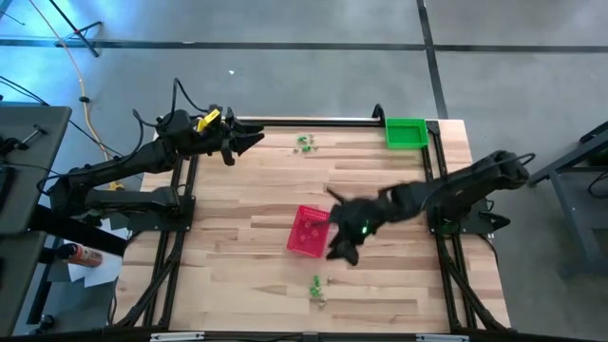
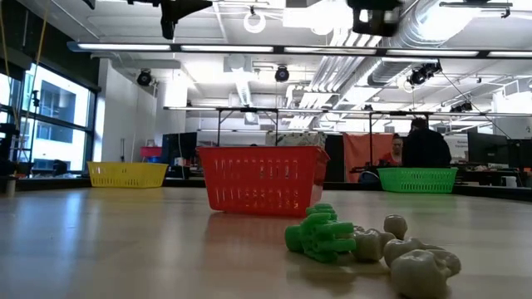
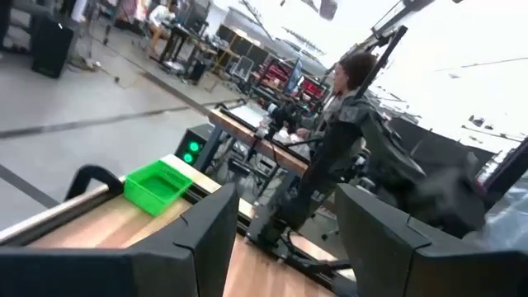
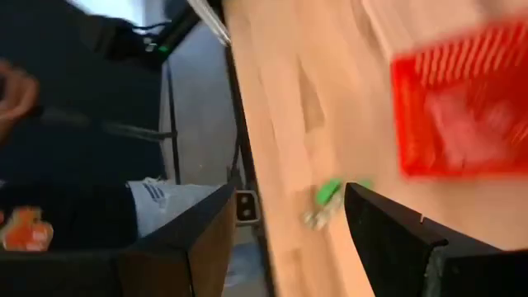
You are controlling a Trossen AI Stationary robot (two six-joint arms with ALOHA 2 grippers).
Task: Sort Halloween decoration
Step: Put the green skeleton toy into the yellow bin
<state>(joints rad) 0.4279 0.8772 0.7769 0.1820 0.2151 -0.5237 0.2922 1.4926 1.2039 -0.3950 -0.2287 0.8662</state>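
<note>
Wooden table [image 1: 247, 275] holds green trinkets [image 1: 316, 287], orientation unclear.

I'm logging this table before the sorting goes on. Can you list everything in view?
Red basket: one, red, middle of the table.
Green basket: one, green, far right corner.
Yellow basket: one, yellow, far left edge in the low view.
Near trinkets: small cluster, green and pale, near edge.
Far trinkets: small cluster, mostly green, far edge.
Table: one, light wood.
People: at least two, one in dark clothes, beyond the table.
Left gripper: open, far left, empty.
Right gripper: open, beside the red basket, empty.
</note>
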